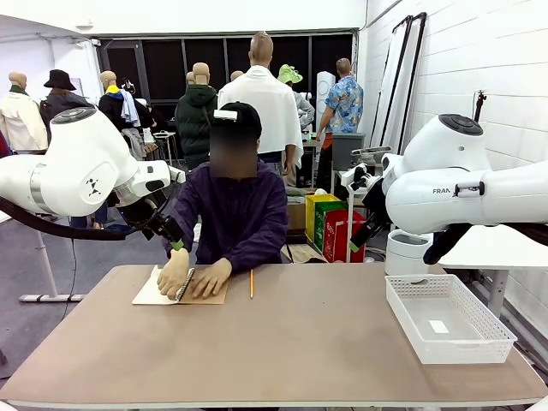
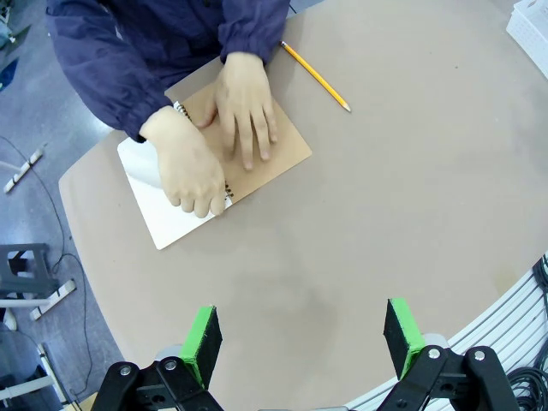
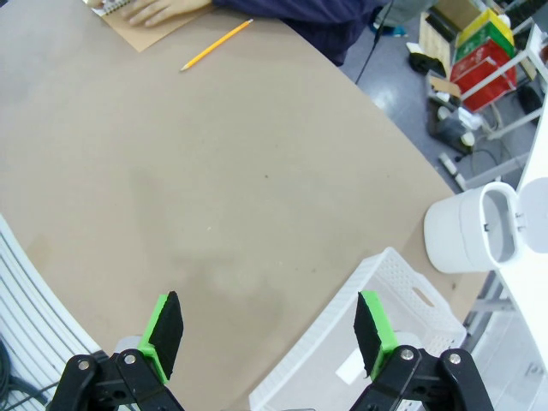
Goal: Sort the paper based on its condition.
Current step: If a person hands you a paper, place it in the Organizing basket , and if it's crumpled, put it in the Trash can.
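A white sheet of paper (image 2: 168, 216) (image 1: 151, 294) lies on the far left of the table, next to the brown cover of a spiral notebook (image 2: 276, 141) (image 1: 205, 297). Whether the sheet is loose or still bound, I cannot tell. The person presses one hand on the sheet at the spiral and lays the other flat on the cover. My left gripper (image 2: 301, 338) (image 1: 175, 242) hangs open high above the table, close to the person's forearm, holding nothing. My right gripper (image 3: 267, 332) (image 1: 359, 241) is open and empty, raised over the table's right side.
A yellow pencil (image 1: 251, 283) (image 2: 317, 77) (image 3: 216, 44) lies just right of the notebook. A white mesh basket (image 1: 467, 349) (image 3: 411, 291) sits at the right front with a small white slip inside. A white bin (image 1: 407, 253) (image 3: 462, 231) stands at the table's back right corner.
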You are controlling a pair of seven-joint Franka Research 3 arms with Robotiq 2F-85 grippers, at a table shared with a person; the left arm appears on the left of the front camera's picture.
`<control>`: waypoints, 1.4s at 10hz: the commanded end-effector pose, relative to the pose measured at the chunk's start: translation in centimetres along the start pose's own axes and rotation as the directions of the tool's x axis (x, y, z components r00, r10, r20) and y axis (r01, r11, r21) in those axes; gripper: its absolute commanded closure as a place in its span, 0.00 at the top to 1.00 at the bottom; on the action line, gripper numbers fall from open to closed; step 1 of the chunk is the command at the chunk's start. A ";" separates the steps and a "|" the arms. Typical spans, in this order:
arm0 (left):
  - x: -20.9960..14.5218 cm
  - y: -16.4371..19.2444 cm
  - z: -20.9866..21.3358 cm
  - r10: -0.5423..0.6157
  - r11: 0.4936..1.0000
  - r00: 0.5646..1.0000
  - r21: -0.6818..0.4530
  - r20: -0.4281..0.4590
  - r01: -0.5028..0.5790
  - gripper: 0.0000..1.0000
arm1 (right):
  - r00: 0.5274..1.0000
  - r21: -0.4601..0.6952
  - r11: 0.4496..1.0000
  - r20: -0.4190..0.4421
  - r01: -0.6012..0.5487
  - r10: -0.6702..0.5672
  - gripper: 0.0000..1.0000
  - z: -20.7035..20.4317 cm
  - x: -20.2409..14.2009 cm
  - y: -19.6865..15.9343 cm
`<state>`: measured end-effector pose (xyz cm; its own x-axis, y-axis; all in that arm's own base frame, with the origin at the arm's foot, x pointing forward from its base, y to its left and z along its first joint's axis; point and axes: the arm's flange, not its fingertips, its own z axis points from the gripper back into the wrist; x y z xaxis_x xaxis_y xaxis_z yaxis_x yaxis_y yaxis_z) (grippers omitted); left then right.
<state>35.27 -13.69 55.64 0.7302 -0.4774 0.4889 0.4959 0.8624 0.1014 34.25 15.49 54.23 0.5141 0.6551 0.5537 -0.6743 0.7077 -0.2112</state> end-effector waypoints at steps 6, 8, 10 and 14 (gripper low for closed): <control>0.0 0.0 0.1 0.002 1.000 1.000 -0.009 0.006 -0.002 1.00 | 1.000 -0.002 1.000 0.003 0.001 -0.001 1.00 0.0 0.0 -0.1; 0.0 0.0 0.1 0.002 1.000 1.000 -0.009 0.006 -0.002 1.00 | 1.000 -0.002 1.000 0.003 0.001 -0.001 1.00 0.0 0.0 -0.1; 0.0 0.0 0.1 0.002 1.000 1.000 -0.009 0.006 -0.002 1.00 | 1.000 -0.002 1.000 0.003 0.001 -0.001 1.00 0.0 0.0 -0.1; 0.0 0.0 0.1 0.002 1.000 1.000 -0.009 0.006 -0.002 1.00 | 1.000 -0.002 1.000 0.003 0.001 -0.001 1.00 0.0 0.0 -0.1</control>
<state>35.27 -13.69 55.64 0.7302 -0.4774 0.4889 0.4959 0.8624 0.1014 34.25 15.49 54.23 0.5141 0.6551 0.5537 -0.6742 0.7077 -0.2112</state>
